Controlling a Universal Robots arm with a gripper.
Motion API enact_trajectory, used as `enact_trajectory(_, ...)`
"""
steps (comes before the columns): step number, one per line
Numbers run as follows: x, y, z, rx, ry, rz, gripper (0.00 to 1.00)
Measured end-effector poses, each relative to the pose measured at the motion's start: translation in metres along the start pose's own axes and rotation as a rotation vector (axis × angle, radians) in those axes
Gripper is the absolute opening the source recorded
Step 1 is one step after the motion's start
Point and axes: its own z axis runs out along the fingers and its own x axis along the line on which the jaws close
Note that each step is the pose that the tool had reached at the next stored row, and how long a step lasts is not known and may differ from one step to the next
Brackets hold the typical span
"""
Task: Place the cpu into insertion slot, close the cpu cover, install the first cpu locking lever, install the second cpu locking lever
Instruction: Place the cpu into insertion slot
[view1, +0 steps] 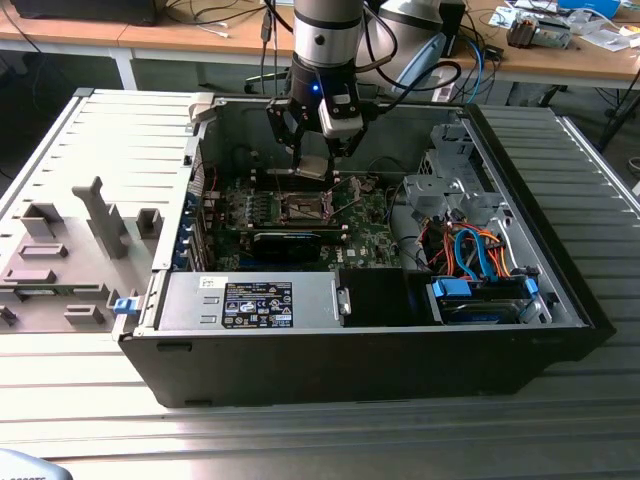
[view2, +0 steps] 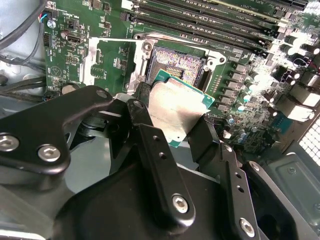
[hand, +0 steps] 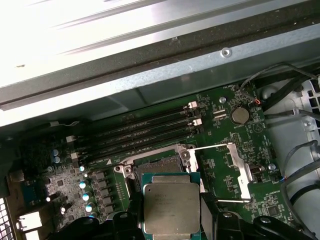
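Observation:
My gripper (view1: 314, 158) hangs inside the open computer case, shut on the cpu (view1: 312, 167), a small square chip with a silvery top. In both wrist views the cpu (view2: 176, 107) (hand: 171, 207) sits between the black fingers (view2: 150, 150) (hand: 207, 215), held a little above the motherboard. The insertion slot (view2: 177, 62) (hand: 156, 165) (view1: 305, 207) lies bare just beyond the chip, its dark centre exposed. The cpu cover (view2: 95, 57) (hand: 244, 172), a thin silvery frame, is flipped open and stands tilted up beside the slot. Thin wire levers (hand: 212, 147) run along the open cover.
Long black memory slots (hand: 145, 130) run close behind the socket. A black card (view1: 288, 243) and a labelled power supply (view1: 255, 300) sit near the case front. A drive cage with orange and blue cables (view1: 470, 255) is on the exterior view's right. Case walls (view1: 205, 150) surround the board.

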Motion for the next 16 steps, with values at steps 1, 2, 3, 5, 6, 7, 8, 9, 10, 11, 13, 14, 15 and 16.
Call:
enact_trajectory(1,0.0,0.0,0.0,0.0,0.0,0.001,0.55)
enact_trajectory(2,0.0,0.0,0.0,0.0,-0.0001,0.002,0.55)
enact_trajectory(3,0.0,0.0,0.0,0.0,0.0,0.003,0.55)
enact_trajectory(5,0.0,0.0,0.0,0.0,-0.0001,0.005,0.55)
enact_trajectory(6,0.0,0.0,0.0,0.0,-0.0001,0.006,0.55)
enact_trajectory(7,0.0,0.0,0.0001,0.0,-0.0002,0.007,0.55)
enact_trajectory(8,0.0,0.0,0.0001,-0.0001,-0.0002,0.009,0.55)
enact_trajectory(9,0.0,0.0,0.0001,-0.0001,-0.0002,0.01,0.55)
enact_trajectory(10,0.0,0.0,0.0001,-0.0001,-0.0002,0.011,0.55)
enact_trajectory(11,0.0,0.0,0.0001,-0.0002,-0.0003,0.012,0.55)
enact_trajectory(13,0.0,0.0,0.0001,-0.0002,-0.0003,0.013,0.55)
enact_trajectory(14,0.0,0.0,0.0001,-0.0002,-0.0004,0.014,0.55)
enact_trajectory(15,0.0,0.0,0.0001,-0.0002,-0.0003,0.015,0.55)
enact_trajectory(16,0.0,0.0,0.0002,-0.0003,-0.0004,0.016,0.55)
